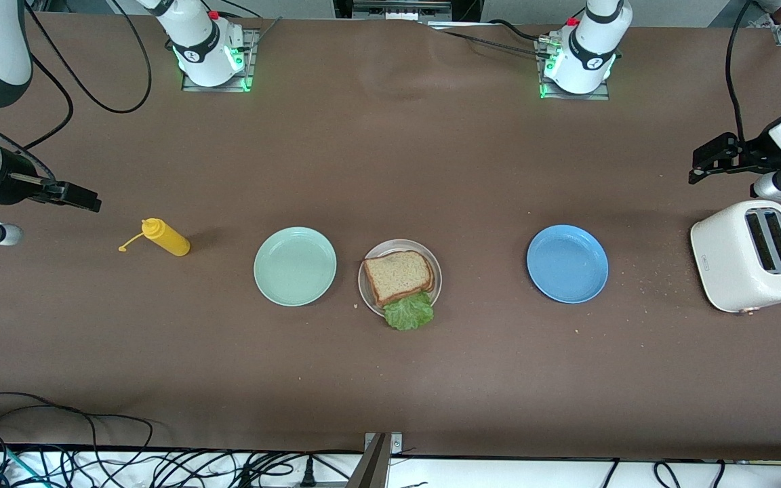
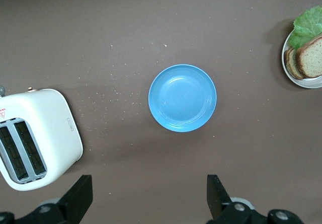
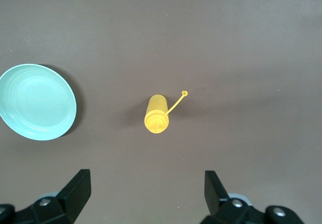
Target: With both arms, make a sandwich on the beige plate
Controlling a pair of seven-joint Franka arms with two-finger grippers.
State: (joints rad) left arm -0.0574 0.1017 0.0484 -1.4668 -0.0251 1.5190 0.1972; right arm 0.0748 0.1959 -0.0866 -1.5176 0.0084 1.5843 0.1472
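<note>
The sandwich (image 1: 398, 276) sits on the beige plate (image 1: 368, 293) at the middle of the brown surface (image 1: 431, 169), with its lettuce leaf (image 1: 409, 312) hanging over the plate's rim on the side nearer the front camera. Taking the beige plate as the landmark: the mint-green plate (image 1: 295, 266) lies just beside it toward the right arm's end, and the yellow squeeze bottle (image 1: 167, 237) stands well apart that same way. The blue plate (image 1: 567, 263) lies near it toward the left arm's end, with the white toaster (image 1: 750, 255) well apart in that direction.

The left pincer (image 1: 702, 166) hangs open and empty above the toaster end; its wrist view shows its spread fingers (image 2: 218, 196), the toaster slots, scattered crumbs and two stacked bread slices on the plate's edge, which the front view mostly hides under the top slice. The right pincer (image 1: 82, 198) hangs open and empty over the surface at the bottle end; its wrist view shows the bottle's cap dangling on its tether.
</note>
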